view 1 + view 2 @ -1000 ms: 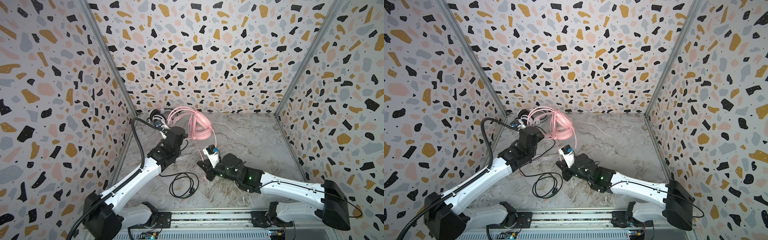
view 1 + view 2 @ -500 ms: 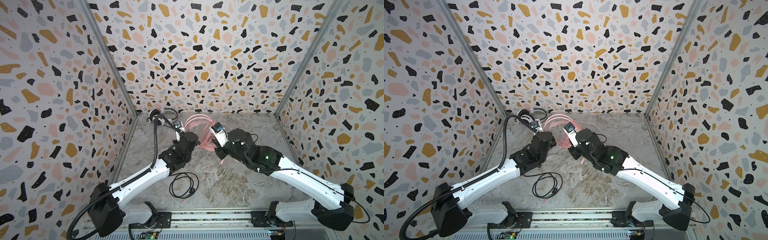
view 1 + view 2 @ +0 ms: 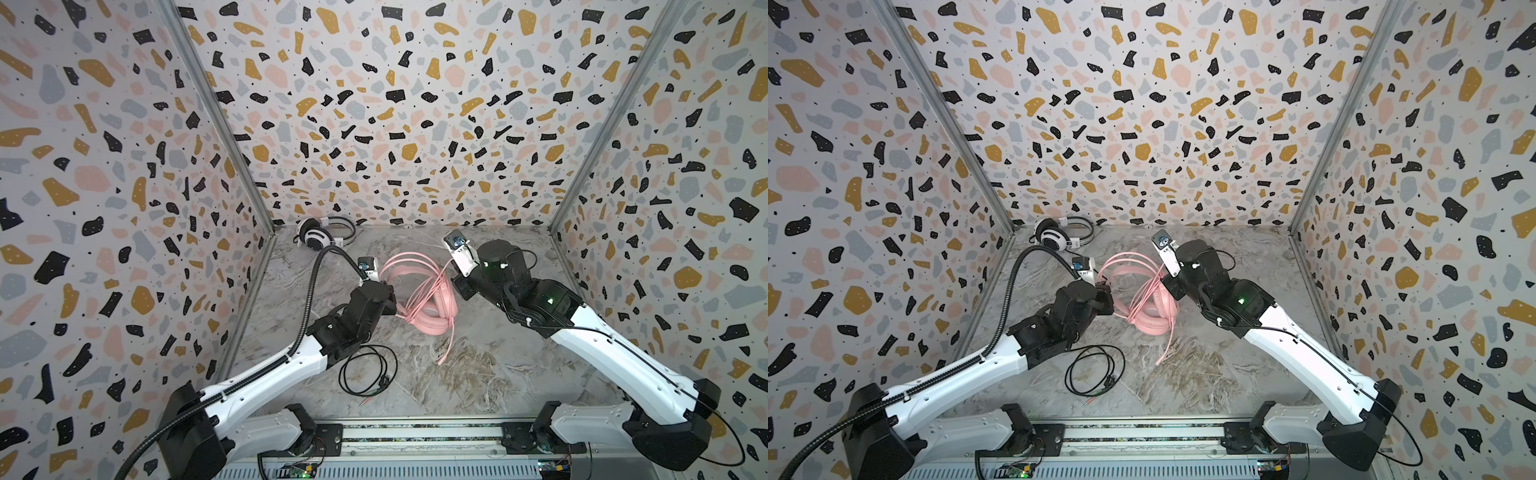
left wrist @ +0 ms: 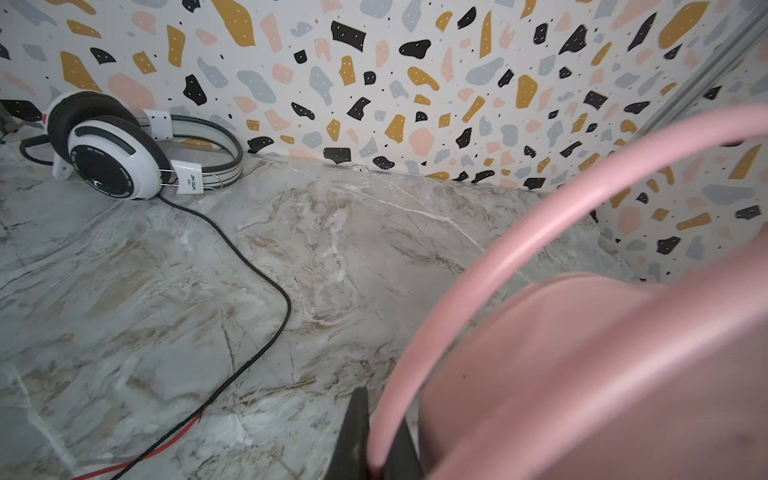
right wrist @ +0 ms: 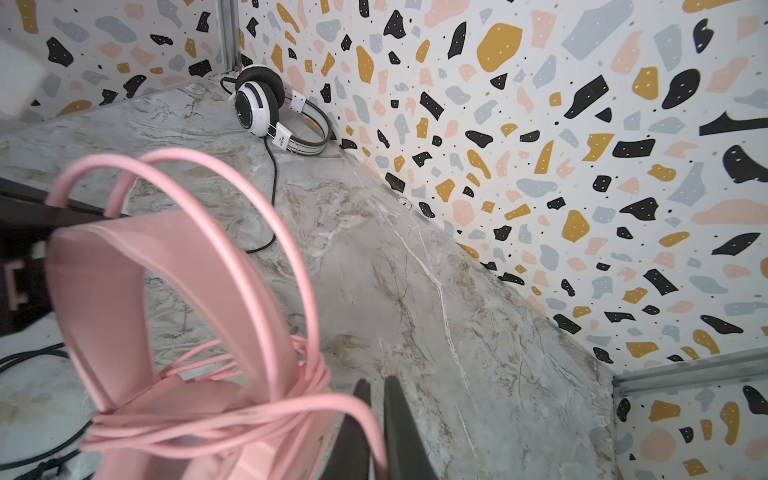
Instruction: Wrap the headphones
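As both claws grip parts of one item, that item heads the list.

Item 1: pink headset (image 3: 430, 318), over-ear, all pink. The ear cups hang in the air over the marble-pattern tabletop (image 3: 498, 374) between the two claws. The left claw (image 4: 378, 428) is clenched on one of the thin pink hoops that arch above the headband. In the left wrist view the hoop runs between its black fingers.

Item 1a: pink cable (image 5: 309, 376), wound in several turns round the headset just above the ear cups. One strand leaves the winding and passes between the fingers of the right claw (image 5: 376, 390), which is clamped on it just beside the cups. A loose tail hangs in the air, running from the cups away from both claws toward the robot's base.

Item 2: white-and-black headset (image 3: 316, 239), lying on its side well apart from both claws. It sits beyond the left claw, against the back wall near the corner. White slider tags on its headband carry small dark print, and a ring of print circles the black disc on the ear cup. Neither reads clearly.

Item 2a: thin black cable (image 4: 288, 309), running from that headset across the tabletop past the left claw. It ends in a loose coil behind that claw, beside the left arm. Neither claw holds it.
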